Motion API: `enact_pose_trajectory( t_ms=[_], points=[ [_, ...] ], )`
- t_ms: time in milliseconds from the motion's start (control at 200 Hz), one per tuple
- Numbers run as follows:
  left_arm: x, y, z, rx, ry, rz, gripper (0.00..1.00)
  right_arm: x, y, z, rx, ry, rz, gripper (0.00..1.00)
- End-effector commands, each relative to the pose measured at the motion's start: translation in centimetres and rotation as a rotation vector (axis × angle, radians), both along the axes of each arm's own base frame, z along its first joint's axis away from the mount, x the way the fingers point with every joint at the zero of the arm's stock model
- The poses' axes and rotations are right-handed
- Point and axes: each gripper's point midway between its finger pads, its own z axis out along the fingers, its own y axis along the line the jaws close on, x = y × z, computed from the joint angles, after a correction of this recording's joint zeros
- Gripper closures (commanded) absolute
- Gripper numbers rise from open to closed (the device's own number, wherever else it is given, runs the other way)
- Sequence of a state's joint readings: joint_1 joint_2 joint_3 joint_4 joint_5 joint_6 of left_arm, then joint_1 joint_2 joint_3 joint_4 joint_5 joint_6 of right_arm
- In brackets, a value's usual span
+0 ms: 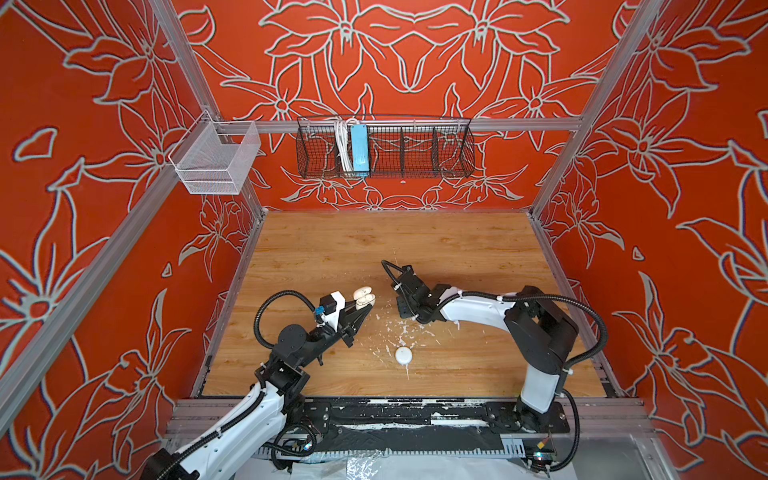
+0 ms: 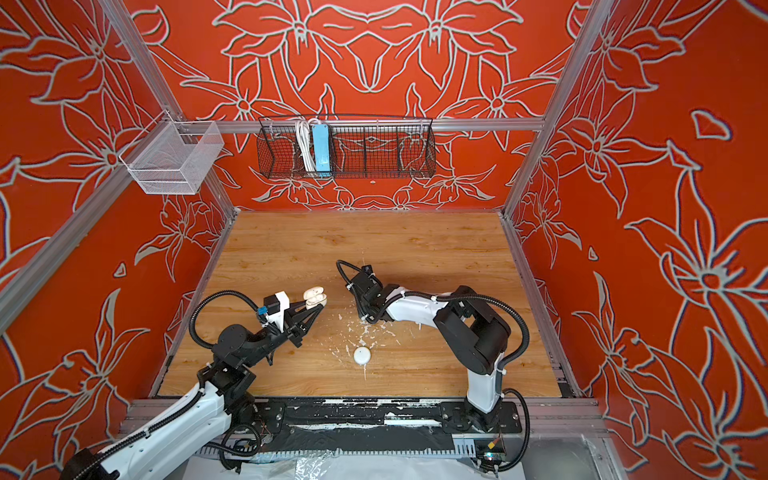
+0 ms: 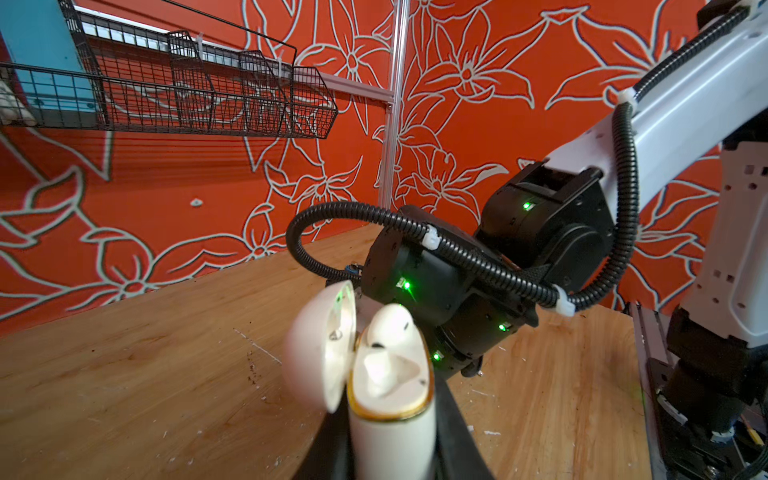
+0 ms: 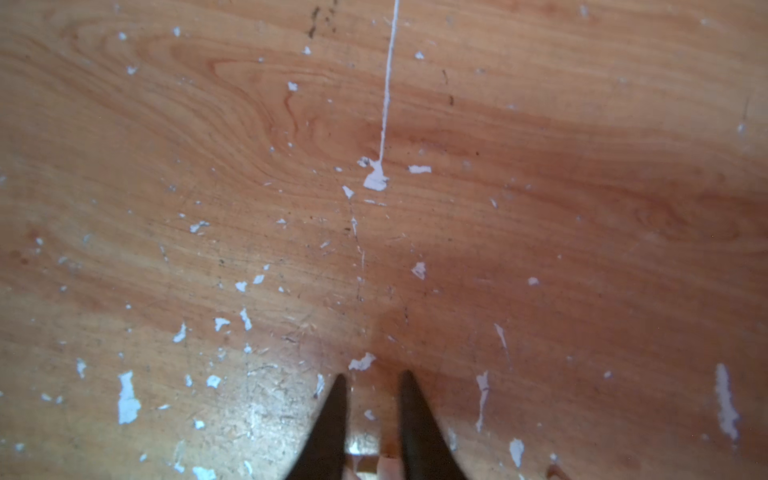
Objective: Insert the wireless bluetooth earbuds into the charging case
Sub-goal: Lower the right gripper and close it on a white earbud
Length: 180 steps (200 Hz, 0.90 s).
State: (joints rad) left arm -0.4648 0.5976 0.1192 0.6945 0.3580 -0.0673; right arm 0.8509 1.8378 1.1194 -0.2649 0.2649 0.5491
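Note:
My left gripper (image 3: 390, 451) is shut on the lower half of a cream charging case (image 3: 392, 432) with a gold rim, held above the table in both top views (image 1: 365, 297) (image 2: 315, 298). Its lid (image 3: 320, 349) hangs open to one side. One white earbud sits in it. The earbud (image 3: 390, 330) stands tall out of its well and the other (image 3: 376, 370) well is empty. My right gripper (image 4: 372, 378) points down just over the paint-flecked wood with its fingers apart and nothing between the tips. In a top view my right gripper (image 1: 410, 316) is right of the case.
A round white puck-like case (image 1: 403, 356) (image 2: 362, 355) lies shut on the wooden table (image 1: 374, 249) in front of both grippers, among white paint flecks. A black wire basket (image 1: 384, 147) and a white mesh basket (image 1: 216, 160) hang on the walls.

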Motion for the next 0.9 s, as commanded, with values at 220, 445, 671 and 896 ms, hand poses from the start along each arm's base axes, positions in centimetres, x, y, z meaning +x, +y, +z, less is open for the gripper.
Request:
enact_pose_trajectory(
  t_ms=[220,445,671,896],
  points=[
    [-0.2,0.2,0.9,-0.016,-0.028,0.008,1.0,-1.0,-1.3,-0.6,-0.108,0.001,-0.046,0.49],
    [-0.3,0.2,1.1,-0.019,-0.035,0.008,1.0,-2.2,-2.6,-0.8,-0.135,-0.004,-0.065,0.48],
    [-0.4,0.3,1.2,-0.022,-0.041,0.006,1.0,-2.9,-3.5,-1.3,-0.153,0.007,-0.076,0.48],
    [-0.5,0.3,1.3,-0.026,-0.047,0.006,1.0,-3.8,-4.5,-0.8,-0.139,-0.002,-0.09,0.49]
  ],
)
